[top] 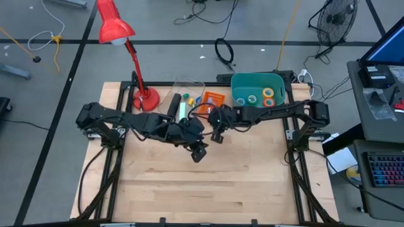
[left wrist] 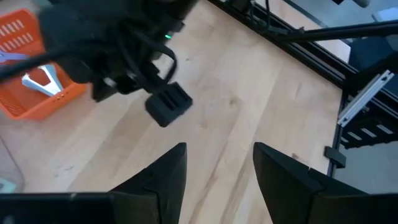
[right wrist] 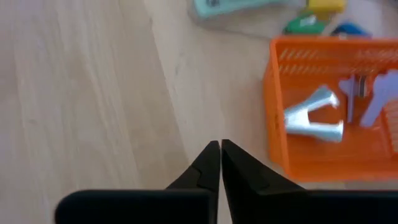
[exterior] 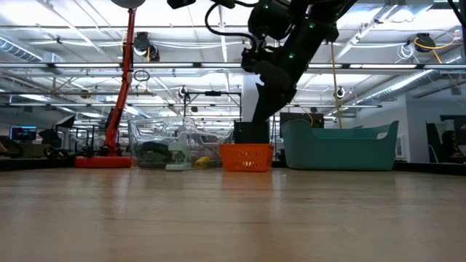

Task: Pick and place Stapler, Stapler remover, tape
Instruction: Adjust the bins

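Note:
My right gripper is shut and empty, hovering over bare wood just in front of the orange basket. The basket holds a silver staple remover and a purple one. The mint stapler lies to the left of the basket, by the clear container. My left gripper is open and empty above the table's middle, close to the right gripper. The tape rolls lie inside the teal bin.
A red desk lamp stands on its round base at the far left of the table. Small coloured blocks lie near the stapler. The clear container, orange basket and teal bin line the far edge. Bare wood spreads toward the near edge.

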